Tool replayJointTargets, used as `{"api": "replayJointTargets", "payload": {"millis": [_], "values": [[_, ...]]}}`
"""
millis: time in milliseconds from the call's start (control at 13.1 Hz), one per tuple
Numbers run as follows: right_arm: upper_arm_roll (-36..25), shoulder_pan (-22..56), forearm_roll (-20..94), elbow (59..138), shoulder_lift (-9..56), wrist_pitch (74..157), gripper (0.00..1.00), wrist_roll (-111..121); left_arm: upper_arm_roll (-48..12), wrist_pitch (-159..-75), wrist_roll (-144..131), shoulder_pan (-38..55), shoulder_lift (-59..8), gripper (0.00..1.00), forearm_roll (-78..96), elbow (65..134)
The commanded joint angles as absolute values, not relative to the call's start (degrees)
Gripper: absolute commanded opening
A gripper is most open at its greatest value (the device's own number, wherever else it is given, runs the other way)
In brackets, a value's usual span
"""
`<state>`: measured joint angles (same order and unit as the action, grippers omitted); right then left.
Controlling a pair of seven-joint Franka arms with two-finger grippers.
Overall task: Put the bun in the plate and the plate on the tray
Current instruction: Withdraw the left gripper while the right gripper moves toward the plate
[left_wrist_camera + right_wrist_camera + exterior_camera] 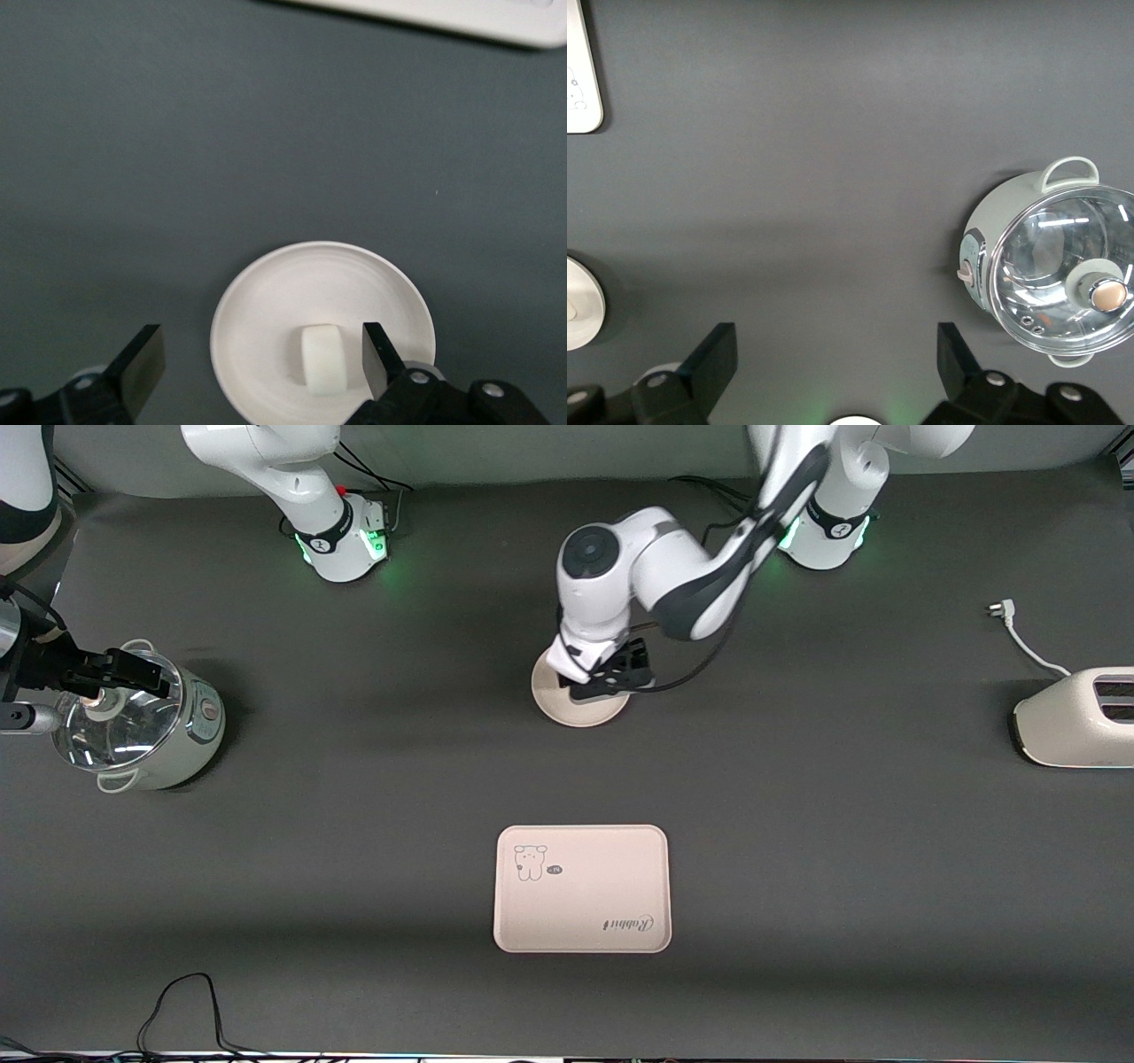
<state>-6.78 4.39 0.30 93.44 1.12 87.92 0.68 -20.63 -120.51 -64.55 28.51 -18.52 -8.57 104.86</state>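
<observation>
The off-white bun [322, 359] lies in the round cream plate [266, 283], which sits on the dark table mid-way between the two arms' ends. My left gripper [261, 352] hangs open well above the plate: in its wrist view one finger is close beside the bun, the other stands outside the rim. In the front view the left gripper [611, 677] covers the bun and part of the plate [558, 708]. The printed rectangular tray [582, 888] lies nearer to the front camera than the plate and holds nothing. My right gripper [833, 359] is open, empty and high over the right arm's end of the table.
A pale green pot with a glass lid [151, 735] stands at the right arm's end, also seen in the right wrist view [1054, 266]. A white toaster [1076, 717] with its cord [1019, 633] stands at the left arm's end. A black cable [186, 1001] lies by the front edge.
</observation>
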Motion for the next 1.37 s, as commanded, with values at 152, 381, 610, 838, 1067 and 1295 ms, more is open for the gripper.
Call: {"api": "replayJointTargets", "payload": {"millis": [152,381,610,838,1067,1295], "values": [[-7.1,14.0,-0.5,99.0,-4.5,88.8,1.0,-7.6,-20.5,-108.4,-48.6,14.9,-6.4,1.0,-2.5,104.0],[-7.0,23.9,-0.2,100.7,-6.4,88.9,1.0,-19.2,-20.2,-101.2,-34.3,3.8,-0.8,1.0,-0.5,103.7],[-7.0,36.0,3.4,101.1,-6.5,90.9,1.0,-36.1,-11.8,-98.0,-20.1,0.7,3.7,1.0,-0.5,103.7],[-7.1,46.3,6.1,101.3,-6.3,95.0,1.0,-48.4,10.5,-94.5,-6.4,13.8,7.3,1.0,-0.7,103.8],[-6.9,51.5,6.2,102.3,-6.9,95.5,1.0,-51.2,17.1,-93.3,-0.6,15.9,9.3,1.0,-1.6,103.7],[-7.3,54.7,9.1,106.8,-10.4,98.2,1.0,-49.1,16.3,-92.9,-0.6,14.8,9.4,1.0,-2.3,103.4]]}}
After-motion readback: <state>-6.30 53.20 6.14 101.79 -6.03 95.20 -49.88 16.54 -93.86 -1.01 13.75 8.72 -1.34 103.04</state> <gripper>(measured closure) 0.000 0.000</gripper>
